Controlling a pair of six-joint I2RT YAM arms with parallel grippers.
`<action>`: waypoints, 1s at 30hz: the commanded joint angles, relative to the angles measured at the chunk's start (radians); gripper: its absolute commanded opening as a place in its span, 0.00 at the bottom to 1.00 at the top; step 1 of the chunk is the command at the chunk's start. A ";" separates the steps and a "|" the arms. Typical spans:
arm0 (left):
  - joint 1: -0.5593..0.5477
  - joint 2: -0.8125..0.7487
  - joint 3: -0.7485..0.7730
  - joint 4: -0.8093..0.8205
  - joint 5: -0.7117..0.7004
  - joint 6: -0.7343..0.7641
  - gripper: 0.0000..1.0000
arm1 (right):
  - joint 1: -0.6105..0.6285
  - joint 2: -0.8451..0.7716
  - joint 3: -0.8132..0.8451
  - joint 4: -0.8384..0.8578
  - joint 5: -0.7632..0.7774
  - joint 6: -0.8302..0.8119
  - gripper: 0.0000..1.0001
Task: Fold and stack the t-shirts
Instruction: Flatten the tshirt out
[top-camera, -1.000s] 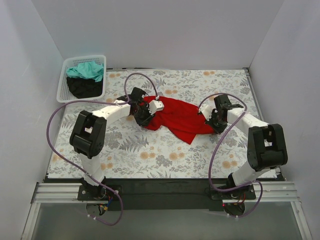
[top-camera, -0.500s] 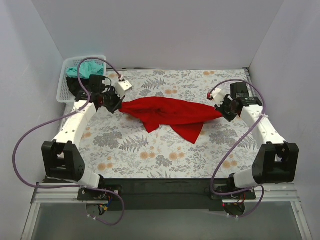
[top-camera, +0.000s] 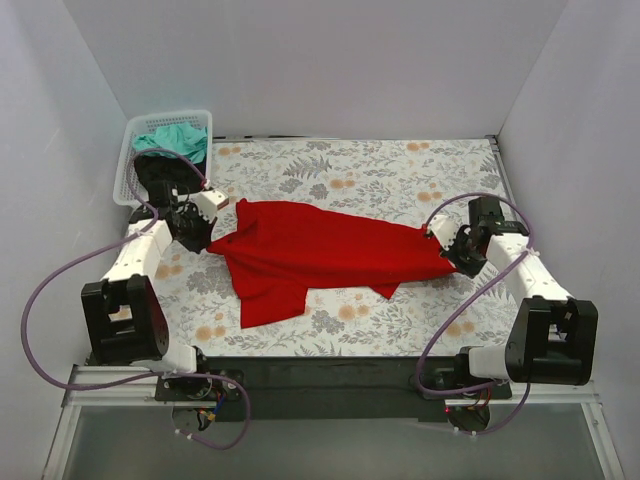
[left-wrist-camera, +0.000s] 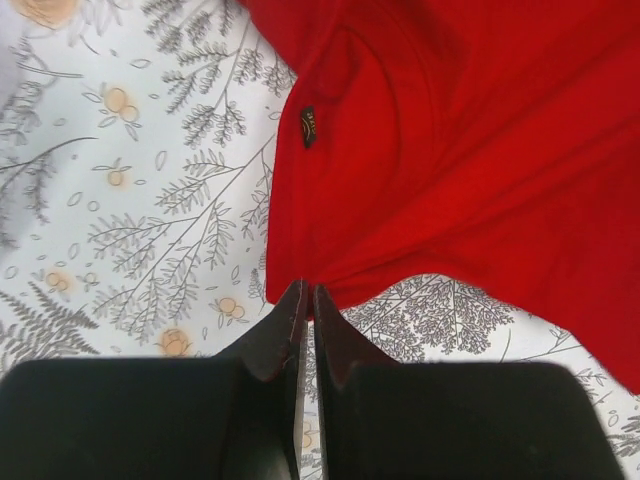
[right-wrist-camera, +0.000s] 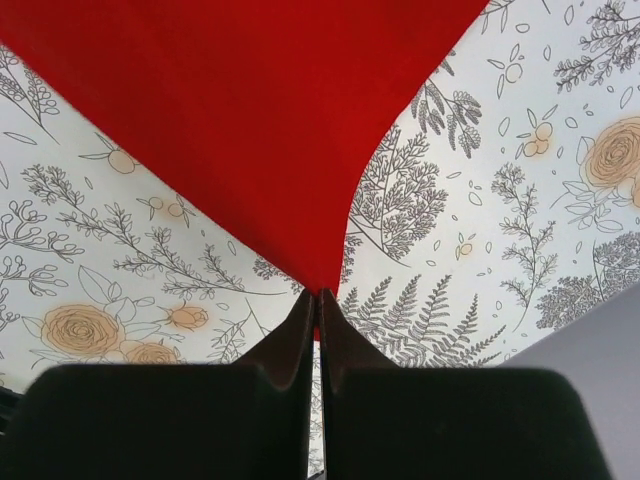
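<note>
A bright red t-shirt (top-camera: 320, 252) lies stretched across the middle of the flowered table, its collar end to the left. My left gripper (top-camera: 208, 240) is shut on the shirt's left edge; the left wrist view shows the cloth (left-wrist-camera: 450, 150) pinched at the fingertips (left-wrist-camera: 307, 290), with a small dark label nearby. My right gripper (top-camera: 452, 258) is shut on the shirt's right corner, seen in the right wrist view (right-wrist-camera: 250, 120) pulled to a point at the tips (right-wrist-camera: 320, 293). A teal t-shirt (top-camera: 172, 140) and a black t-shirt (top-camera: 152, 166) lie in the basket.
A white lattice basket (top-camera: 205, 122) stands at the far left corner of the table. White walls close in the back and both sides. The table's front edge runs just before the arm bases.
Both grippers have drawn the red shirt out sideways and risen. It now lies spread wider and flatter on the table. The left arm moved up and over toward the basket.
</note>
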 joint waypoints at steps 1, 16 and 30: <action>-0.005 0.022 -0.018 0.069 -0.042 0.035 0.00 | 0.008 -0.010 -0.005 -0.004 -0.017 -0.021 0.01; -0.185 -0.210 -0.062 -0.388 0.141 0.209 0.50 | 0.074 -0.060 -0.135 -0.013 -0.028 0.007 0.01; -0.601 -0.267 -0.368 -0.174 -0.078 0.132 0.50 | 0.074 -0.027 -0.097 -0.025 -0.019 0.031 0.01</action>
